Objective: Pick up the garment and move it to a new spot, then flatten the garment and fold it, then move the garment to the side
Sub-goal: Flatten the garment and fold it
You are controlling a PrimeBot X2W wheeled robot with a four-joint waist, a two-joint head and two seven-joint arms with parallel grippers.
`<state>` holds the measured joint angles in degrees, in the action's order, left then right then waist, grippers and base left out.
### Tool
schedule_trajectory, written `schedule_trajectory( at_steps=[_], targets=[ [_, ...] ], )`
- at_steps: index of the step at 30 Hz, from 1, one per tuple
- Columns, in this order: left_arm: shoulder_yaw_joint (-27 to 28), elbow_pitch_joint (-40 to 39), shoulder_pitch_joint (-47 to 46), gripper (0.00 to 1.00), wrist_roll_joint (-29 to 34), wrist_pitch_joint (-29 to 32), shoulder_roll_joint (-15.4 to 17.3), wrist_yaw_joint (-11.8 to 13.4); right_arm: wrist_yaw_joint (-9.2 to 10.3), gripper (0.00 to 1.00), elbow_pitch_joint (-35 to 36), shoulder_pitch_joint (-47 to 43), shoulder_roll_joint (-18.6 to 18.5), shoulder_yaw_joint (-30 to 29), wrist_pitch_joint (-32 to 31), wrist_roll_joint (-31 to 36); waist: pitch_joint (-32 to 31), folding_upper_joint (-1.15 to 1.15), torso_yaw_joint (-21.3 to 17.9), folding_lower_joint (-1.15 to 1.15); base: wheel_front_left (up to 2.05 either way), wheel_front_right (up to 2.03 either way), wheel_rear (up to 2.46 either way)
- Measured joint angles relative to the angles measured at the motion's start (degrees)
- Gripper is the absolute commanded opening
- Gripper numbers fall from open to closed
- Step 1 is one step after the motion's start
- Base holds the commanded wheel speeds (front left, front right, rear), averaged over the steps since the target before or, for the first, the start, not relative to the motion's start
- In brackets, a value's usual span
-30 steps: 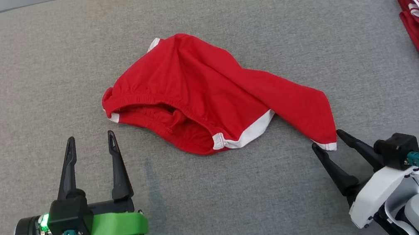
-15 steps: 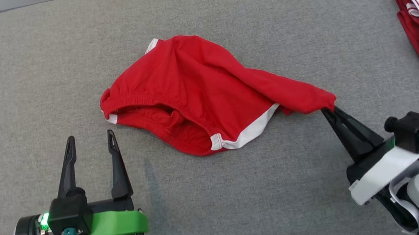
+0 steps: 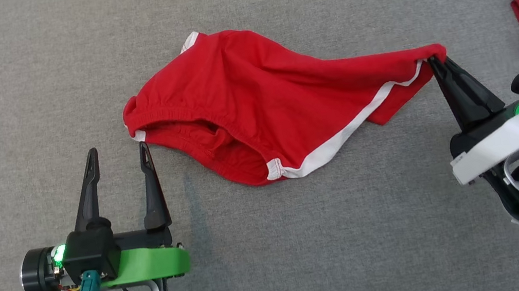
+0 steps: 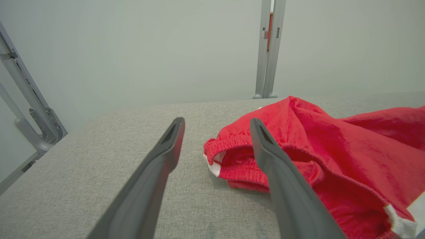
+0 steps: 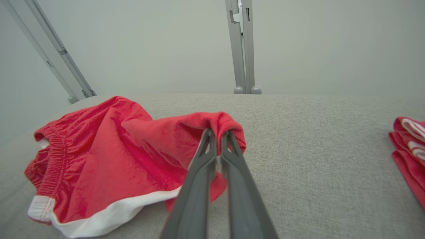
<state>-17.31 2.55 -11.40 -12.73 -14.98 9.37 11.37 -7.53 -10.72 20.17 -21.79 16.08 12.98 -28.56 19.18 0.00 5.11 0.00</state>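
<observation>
Red shorts (image 3: 254,110) lie spread on the grey table (image 3: 19,74), one hem corner pinched by the right gripper (image 3: 432,61), jaws closed on it, and that thin bite could slip under a pull while the left gripper (image 3: 117,149) hangs wide open near the waistband

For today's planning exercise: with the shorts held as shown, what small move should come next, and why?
Probably lay the pulled-out leg down and open the right gripper to let it go: the right gripper is shut on a corner of the crumpled shorts, and the left is open beside them.
</observation>
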Motion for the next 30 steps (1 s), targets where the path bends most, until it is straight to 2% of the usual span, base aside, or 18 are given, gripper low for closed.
schedule_trajectory(
  at_steps=[9,10,11,12,15,19,24,30],
  targets=[
    [-0.57,0.32,-2.40,1.00,1.37,0.01,-1.53,-0.88,0.01,0.00,-9.93,7.17,-0.71,-0.22,-1.45,-3.75,3.97,0.00,2.11,0.00,0.00,0.00,0.00],
    [-0.55,0.38,-2.59,1.00,1.48,0.01,-1.67,-1.04,0.00,0.34,-11.17,7.96,-0.81,-0.12,-1.26,-3.87,4.40,0.00,2.31,0.00,0.00,0.00,0.00],
    [-0.56,0.45,-2.75,1.00,1.63,0.01,-1.80,-1.15,0.00,0.93,-12.12,8.59,-0.93,-0.05,-1.10,-3.94,4.71,0.00,2.45,0.00,0.00,0.00,0.00],
    [-0.56,0.56,-2.91,1.00,1.78,0.00,-1.91,-1.27,0.00,1.00,-13.12,9.27,-0.99,-0.16,-0.60,-4.05,5.05,0.00,2.60,0.00,0.00,0.00,0.00],
    [-0.32,0.89,-3.05,1.00,2.18,0.00,-2.12,-1.33,0.01,1.00,-14.83,10.35,-0.80,-1.36,0.94,-3.69,5.52,0.00,2.61,0.00,0.00,0.00,0.00],
    [0.14,1.36,-3.04,1.00,2.36,0.00,-2.15,-1.54,0.00,1.00,-13.19,9.71,-0.69,-3.97,1.83,-0.07,5.00,0.00,1.84,0.00,0.00,0.00,0.00],
    [0.83,1.67,-2.63,1.00,2.71,-0.03,-1.70,-1.64,0.00,1.00,-4.19,3.90,0.01,-10.66,2.05,5.93,3.39,0.00,0.10,0.00,0.00,0.00,0.00],
    [1.67,2.19,-1.28,1.00,2.55,-0.05,-1.00,-1.96,0.00,1.00,3.42,-4.99,1.64,-14.12,2.07,9.10,1.00,0.00,-2.33,0.00,0.00,0.00,0.00]
  ],
)
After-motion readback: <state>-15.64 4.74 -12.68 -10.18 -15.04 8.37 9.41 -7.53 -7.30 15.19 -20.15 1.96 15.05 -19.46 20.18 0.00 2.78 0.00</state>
